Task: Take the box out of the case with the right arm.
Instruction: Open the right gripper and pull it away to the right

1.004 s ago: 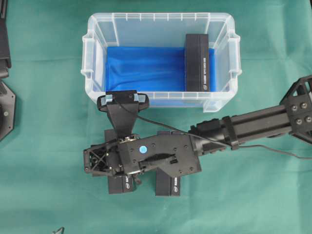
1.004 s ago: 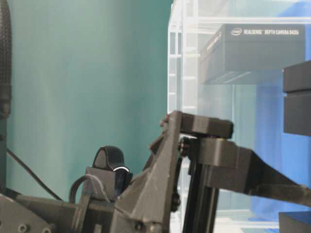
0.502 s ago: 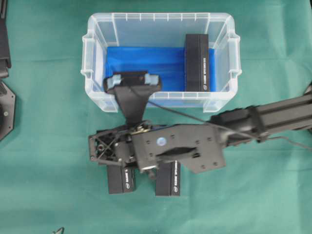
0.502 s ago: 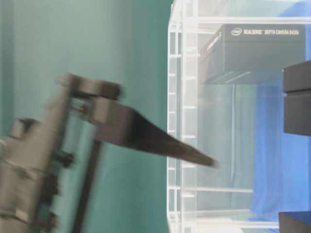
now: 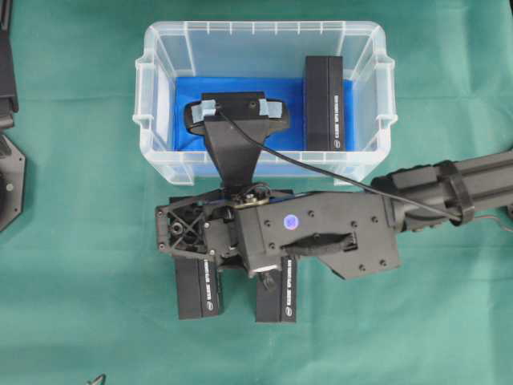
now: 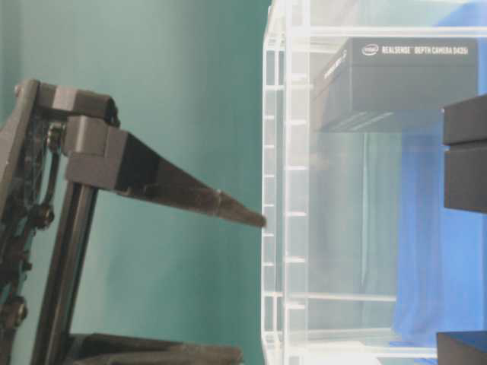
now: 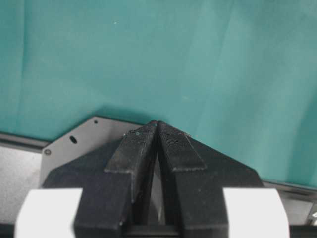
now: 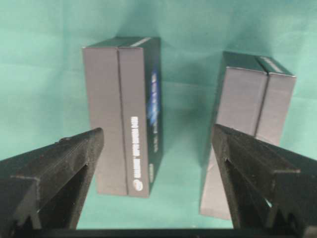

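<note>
My right pincer (image 8: pixel 158 163) hangs wide and empty over two boxes on the green tabletop (image 5: pixel 72 265), lower centre. One box (image 5: pixel 323 104) stands in the case (image 5: pixel 157 48), upper right; I judge reaching it comes next.

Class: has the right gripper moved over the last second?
Yes. The right gripper has shifted rightward along the case's near wall, overhead.
</note>
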`<state>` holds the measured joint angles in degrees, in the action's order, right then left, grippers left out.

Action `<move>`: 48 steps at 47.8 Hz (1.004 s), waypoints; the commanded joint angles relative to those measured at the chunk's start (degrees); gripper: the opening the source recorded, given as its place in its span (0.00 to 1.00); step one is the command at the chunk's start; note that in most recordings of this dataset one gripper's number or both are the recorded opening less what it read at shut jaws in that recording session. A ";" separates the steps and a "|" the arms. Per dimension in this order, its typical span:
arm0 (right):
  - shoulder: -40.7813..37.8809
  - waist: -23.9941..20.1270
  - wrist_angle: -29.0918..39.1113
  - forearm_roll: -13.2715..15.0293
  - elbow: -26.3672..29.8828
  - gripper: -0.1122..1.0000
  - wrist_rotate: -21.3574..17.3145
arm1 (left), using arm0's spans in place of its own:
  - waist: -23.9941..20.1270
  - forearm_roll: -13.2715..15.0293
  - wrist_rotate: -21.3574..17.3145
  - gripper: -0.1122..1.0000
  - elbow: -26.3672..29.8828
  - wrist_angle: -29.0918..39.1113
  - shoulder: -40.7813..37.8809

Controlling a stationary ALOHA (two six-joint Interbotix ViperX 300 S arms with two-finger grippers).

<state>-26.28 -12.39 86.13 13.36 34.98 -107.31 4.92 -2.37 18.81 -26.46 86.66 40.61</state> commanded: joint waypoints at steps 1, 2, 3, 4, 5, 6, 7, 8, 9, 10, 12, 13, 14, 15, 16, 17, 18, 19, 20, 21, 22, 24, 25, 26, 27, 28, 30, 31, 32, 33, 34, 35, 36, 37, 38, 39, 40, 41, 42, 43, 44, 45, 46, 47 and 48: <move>2.64 -0.44 -0.70 0.09 1.93 0.91 0.09 | -0.09 -0.18 0.00 0.18 0.53 -0.18 0.09; 2.64 -0.62 -0.79 0.09 2.11 0.91 0.09 | -0.09 -0.18 0.00 0.18 0.53 -0.18 0.09; 2.64 -0.79 -0.88 0.09 2.37 0.91 0.09 | -0.09 -0.18 0.00 0.18 0.53 -0.26 0.09; 2.64 -1.05 -0.79 0.09 2.72 0.91 0.00 | -0.09 -0.18 0.00 0.18 0.53 -0.26 0.09; 2.64 -1.41 -0.70 0.09 2.99 0.91 0.00 | -0.09 -0.18 0.00 0.18 0.53 -0.26 0.00; 2.72 -1.49 -0.62 0.09 3.16 0.91 0.00 | -0.09 -0.18 0.00 0.18 0.53 -0.18 0.00; 2.72 -1.76 -0.53 0.09 3.43 0.91 -0.09 | -0.09 -0.18 0.00 0.18 0.53 -0.26 0.09; 2.81 -1.93 -0.35 0.09 3.60 0.91 -0.09 | -0.09 -0.18 0.00 0.18 0.53 -0.18 0.00; 2.81 -2.11 0.00 0.18 3.69 0.91 -0.18 | -0.09 -0.26 0.00 0.18 0.53 -0.18 0.00; 2.99 -2.37 0.26 0.09 3.69 0.91 -0.18 | -0.09 -0.18 0.00 0.18 0.53 -0.26 0.00; 3.25 -2.55 0.97 0.09 3.69 0.91 -0.18 | -0.09 -0.18 0.00 0.18 0.44 -0.18 0.00; 3.43 -2.64 1.67 0.09 3.69 0.91 -0.18 | -0.09 -0.18 0.09 0.18 0.44 -0.18 0.00; 3.60 -2.81 2.37 0.09 3.78 0.91 -0.18 | -0.09 -0.18 0.09 0.18 0.53 -0.26 0.00; 3.78 -2.90 3.16 0.09 3.69 0.91 -0.18 | -0.09 -0.18 0.18 0.18 0.44 -0.18 0.00; 3.96 -2.99 4.04 0.00 3.69 0.91 -0.18 | -0.09 -0.18 0.35 0.18 0.44 -0.26 0.00; 4.22 -2.99 4.92 0.00 3.69 0.91 -0.18 | -0.09 -0.18 0.35 0.18 0.44 -0.26 0.00; 4.39 -3.08 5.89 0.00 3.69 0.90 -0.09 | -0.09 -0.18 0.44 0.18 0.44 -0.26 0.00; 4.83 -3.25 7.29 -0.18 3.69 0.90 -0.09 | -0.09 -0.18 0.44 0.18 0.44 -0.26 0.00; 5.19 -3.34 8.35 -0.26 3.60 0.90 -0.09 | -0.09 -0.18 0.53 0.18 0.44 -0.26 0.00; 5.45 -3.43 9.32 -0.35 3.43 0.89 -0.09 | -0.09 -0.18 0.53 0.18 0.44 -0.26 0.00; 5.89 -3.52 10.37 -0.44 3.34 0.89 -0.09 | -0.09 -0.18 0.53 0.18 0.44 -0.26 0.00; 6.68 -3.87 12.48 -0.53 2.99 0.87 -0.09 | -0.09 -0.18 0.53 0.18 0.44 -0.26 0.00; 7.12 -4.04 13.45 -0.62 2.81 0.87 -0.09 | -0.09 -0.18 0.53 0.18 0.44 -0.26 0.00; 7.56 -4.22 14.41 -0.70 2.46 0.87 -0.09 | -0.09 -0.18 0.53 0.18 0.44 -0.18 0.00; 8.35 -4.48 15.73 -0.79 1.93 0.86 -0.18 | -0.09 -0.26 0.53 0.18 0.44 -0.26 0.00; 8.88 -4.75 16.35 -0.88 1.49 0.86 -0.18 | -0.09 -0.18 0.53 0.18 0.44 -0.26 0.00; 10.20 -5.01 17.58 -0.97 0.44 0.86 -0.26 | -0.09 -0.18 0.44 0.18 0.44 -0.26 0.00; 10.81 -5.19 17.93 -0.88 -0.18 0.86 -0.35 | -0.09 -0.18 0.44 0.18 0.44 -0.26 0.00; 11.43 -5.36 18.11 -0.88 -0.88 0.86 -0.44 | -0.09 -0.18 0.44 0.18 0.44 -0.26 0.00; 12.04 -5.54 18.11 -0.97 -1.58 0.86 -0.44 | -0.09 -0.18 0.44 0.18 0.53 -0.26 0.00; 12.92 -5.71 18.02 -0.97 -2.37 0.86 -0.44 | -0.09 -0.18 0.53 0.18 0.44 -0.18 0.00; 13.62 -5.89 17.93 -0.97 -3.25 0.86 -0.44 | -0.09 -0.18 0.53 0.18 0.44 -0.26 0.00; 14.68 -6.06 17.75 -0.97 -4.66 0.86 -0.62 | -0.09 -0.18 0.53 0.18 0.44 -0.26 0.00; 15.47 -6.24 17.58 -0.97 -5.71 0.86 -0.62 | -0.09 -0.18 0.53 0.18 0.44 -0.26 -0.09; 16.26 -6.50 17.40 -0.97 -6.77 0.86 -0.70 | -0.09 -0.18 0.62 0.18 0.44 -0.26 -0.09; 17.05 -6.68 17.14 -0.97 -7.82 0.86 -0.79 | -0.09 -0.18 0.62 0.18 0.53 -0.26 -0.09; 17.93 -6.86 16.96 -0.97 -8.88 0.86 -0.88 | -0.09 -0.18 0.62 0.18 0.53 -0.26 -0.09; 18.72 -7.03 16.61 -0.97 -10.02 0.86 -1.05 | -0.09 -0.18 0.62 0.18 0.53 -0.26 -0.18; 19.60 -7.21 16.26 -1.05 -11.16 0.86 -1.14 | -0.09 -0.18 0.62 0.18 0.44 -0.18 -0.18; 20.48 -7.38 15.91 -1.05 -12.39 0.86 -1.32 | -0.09 -0.18 0.62 0.18 0.53 -0.26 -0.18; 21.36 -7.56 15.56 -1.05 -13.54 0.86 -1.49 | -0.09 -0.18 0.53 0.18 0.53 -0.18 -0.18; 22.24 -7.73 15.12 -1.14 -14.77 0.86 -1.67 | -0.09 -0.18 0.53 0.18 0.53 -0.26 -0.18; 23.55 -8.00 14.50 -1.14 -16.70 0.86 -2.11 | -0.09 -0.18 0.53 0.18 0.44 -0.18 -0.09; 24.43 -8.17 14.06 -1.23 -17.93 0.86 -2.46 | -0.09 -0.18 0.53 0.18 0.44 -0.18 -0.09; 25.49 -8.35 13.62 -1.23 -19.16 0.86 -2.72 | -0.09 -0.18 0.53 0.18 0.44 -0.26 -0.09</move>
<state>-5.80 -19.86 101.16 12.22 19.42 -109.42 4.92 -2.46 19.34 -26.54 86.66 40.52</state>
